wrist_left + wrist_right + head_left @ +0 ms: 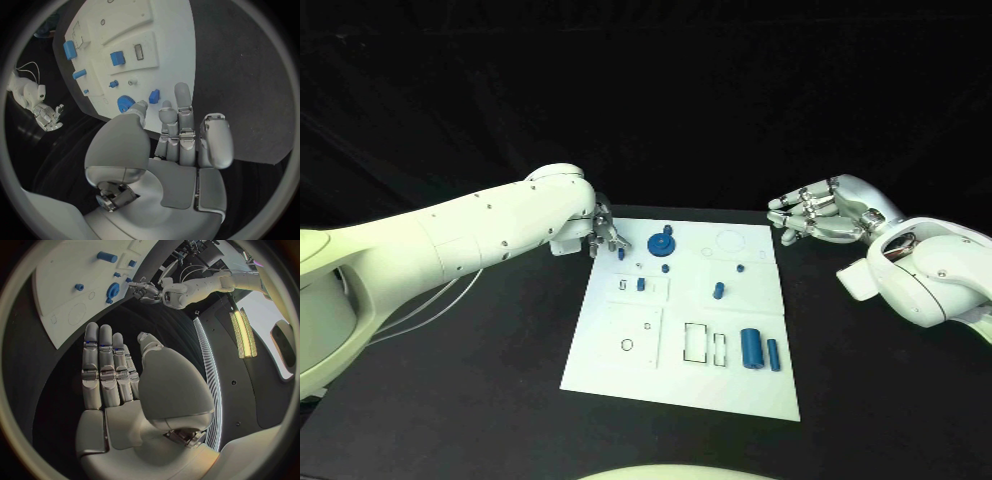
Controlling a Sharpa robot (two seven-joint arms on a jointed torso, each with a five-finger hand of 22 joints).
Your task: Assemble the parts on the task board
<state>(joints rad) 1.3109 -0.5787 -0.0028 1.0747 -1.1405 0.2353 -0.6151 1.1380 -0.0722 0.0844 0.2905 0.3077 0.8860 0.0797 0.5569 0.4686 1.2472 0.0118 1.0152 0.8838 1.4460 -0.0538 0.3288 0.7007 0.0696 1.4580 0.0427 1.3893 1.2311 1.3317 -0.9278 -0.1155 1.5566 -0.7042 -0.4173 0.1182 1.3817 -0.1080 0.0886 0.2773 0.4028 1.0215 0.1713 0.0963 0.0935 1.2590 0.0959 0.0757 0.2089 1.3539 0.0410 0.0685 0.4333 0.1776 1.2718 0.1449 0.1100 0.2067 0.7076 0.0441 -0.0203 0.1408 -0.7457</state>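
Observation:
The white task board (687,345) lies in the middle of the black table. A blue gear (661,242) stands near its far left corner, with a small blue piece (154,95) close beside it. Small blue pegs (640,284) (720,292) sit mid-board, and two blue cylinders (751,348) (772,352) lie near the front right. My left hand (606,236) hovers at the board's far left edge, its fingers (182,107) stretched toward the gear (125,103) and holding nothing. My right hand (826,212) hangs off the far right corner, with its fingers (100,360) straight and empty.
Recesses and outlined slots (694,344) mark the board's front half, and a ring outline (730,240) lies at the far right. Bare black table (473,370) surrounds the board on every side. My left forearm (473,235) stretches over the table's left part.

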